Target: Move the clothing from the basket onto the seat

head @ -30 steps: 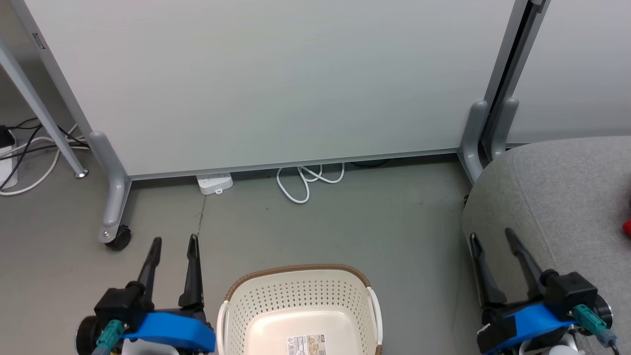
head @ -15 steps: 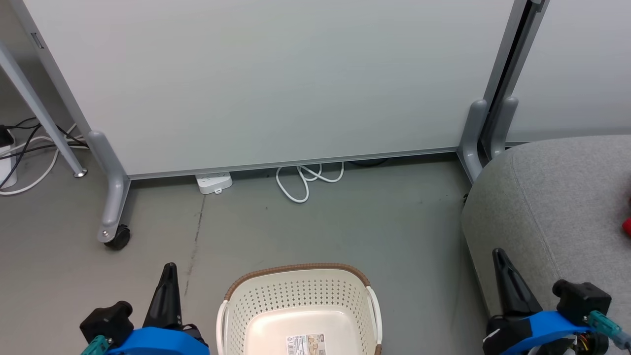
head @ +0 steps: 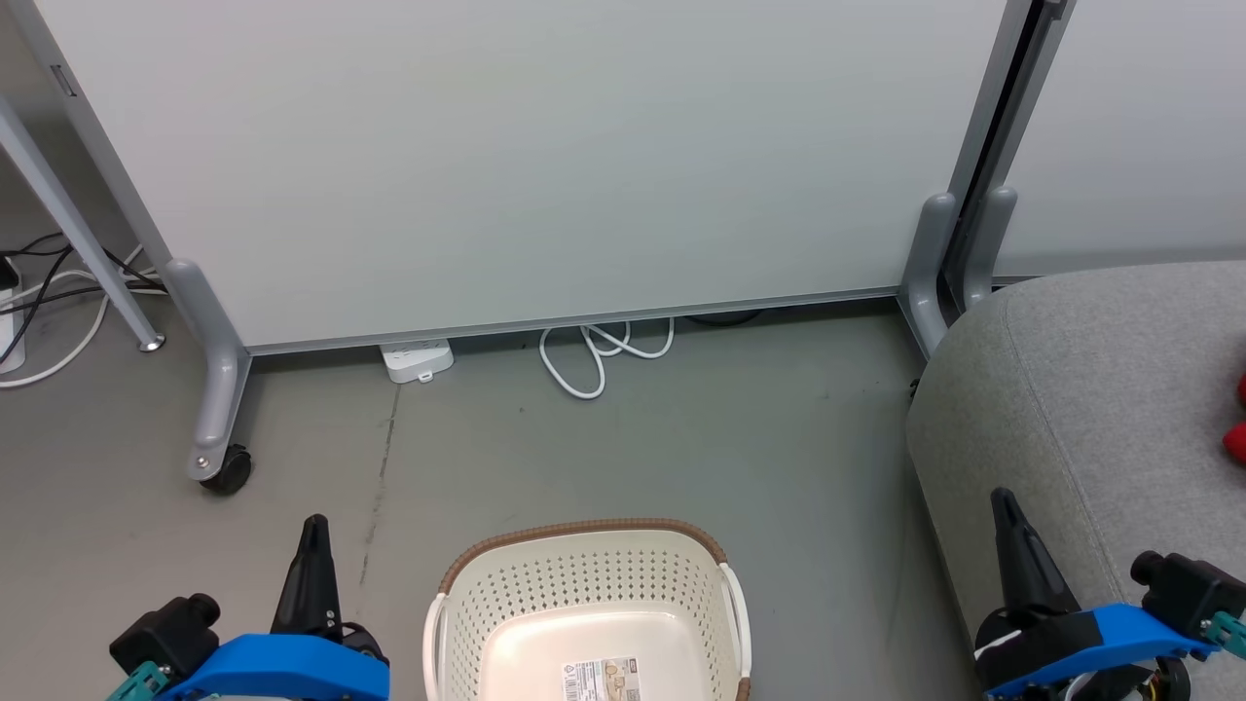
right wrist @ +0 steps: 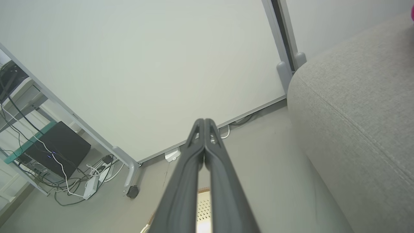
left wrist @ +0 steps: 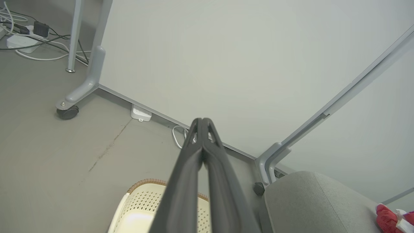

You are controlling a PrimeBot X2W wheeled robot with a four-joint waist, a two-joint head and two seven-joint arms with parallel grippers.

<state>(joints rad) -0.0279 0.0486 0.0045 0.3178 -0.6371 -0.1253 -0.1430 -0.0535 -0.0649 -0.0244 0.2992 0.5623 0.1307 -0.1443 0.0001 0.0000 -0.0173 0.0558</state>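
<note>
Both the left end effector (left wrist: 202,121) and right end effector (right wrist: 204,120) are closed; the basket (head: 584,582) holds a sticker (head: 602,679), seemingly illegible.

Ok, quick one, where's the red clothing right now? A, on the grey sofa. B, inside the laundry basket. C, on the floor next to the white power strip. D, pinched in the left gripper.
A: the red clothing lies on the grey sofa at the right edge of the head view, and the part of the basket in view has no fabric in it.
</note>
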